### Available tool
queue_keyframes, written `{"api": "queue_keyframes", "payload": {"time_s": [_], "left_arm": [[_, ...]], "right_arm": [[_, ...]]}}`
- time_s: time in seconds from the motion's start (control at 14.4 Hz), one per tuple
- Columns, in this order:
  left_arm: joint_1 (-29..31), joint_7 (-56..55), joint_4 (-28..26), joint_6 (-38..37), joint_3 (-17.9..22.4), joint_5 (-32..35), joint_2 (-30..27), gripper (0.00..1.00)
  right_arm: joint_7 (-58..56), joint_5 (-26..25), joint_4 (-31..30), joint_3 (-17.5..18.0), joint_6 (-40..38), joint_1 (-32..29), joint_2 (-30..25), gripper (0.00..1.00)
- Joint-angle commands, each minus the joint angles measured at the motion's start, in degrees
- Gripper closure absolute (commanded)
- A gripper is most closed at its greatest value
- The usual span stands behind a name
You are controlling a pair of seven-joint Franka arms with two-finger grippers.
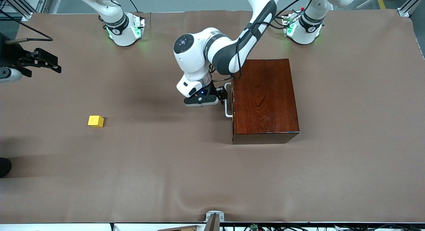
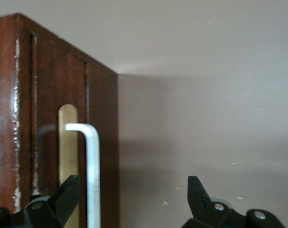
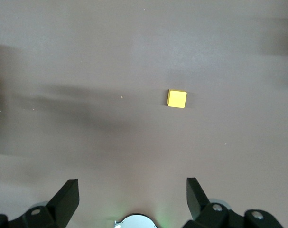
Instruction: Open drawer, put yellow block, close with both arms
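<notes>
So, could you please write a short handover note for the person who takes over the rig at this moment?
Left gripper: open, at the drawer's white handle, with the bar not yet between its fingers.
Right gripper: open, waiting high over the right arm's end of the table.
Drawer: closed inside the wooden box.
Yellow block: on the table, untouched, toward the right arm's end.
Under way: the approach to the handle.
Left: grip and pull the drawer open, put the block in, close with both arms.

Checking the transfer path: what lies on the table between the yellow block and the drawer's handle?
Only bare brown table cover, as the front view shows. The yellow block sits alone; the open left gripper is at the handle.
</notes>
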Motion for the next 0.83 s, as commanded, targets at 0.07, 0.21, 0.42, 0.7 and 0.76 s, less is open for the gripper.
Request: {"api": "queue_keyframes", "payload": {"time_s": [0.07,0.21,0.42,0.7,0.76], "left_arm": [[-0.86,-0.82,1.94,-3.95,0.59,1.82,1.69,0.0],[-0.86,-1.09,1.85,-3.95,0.5,1.82,1.87,0.0],[-0.77,-1.44,1.85,-3.95,0.5,1.73,3.1,0.0],[-0.68,-4.17,1.85,-3.95,0.5,1.29,3.8,0.0],[-0.68,-4.34,1.85,-3.86,0.42,1.2,3.89,0.0]], "right_arm": [[0.47,-0.5,-0.67,-0.05,0.34,-0.29,-0.96,0.0],[0.38,-0.59,-0.23,-0.05,0.43,0.07,-0.96,0.0],[0.38,-0.59,0.38,-0.05,0.43,-0.46,-0.87,0.0],[0.47,-0.59,0.38,-0.05,0.52,-0.55,-0.69,0.0],[0.47,-0.59,0.38,-0.05,0.52,-0.55,-0.69,0.0]]}}
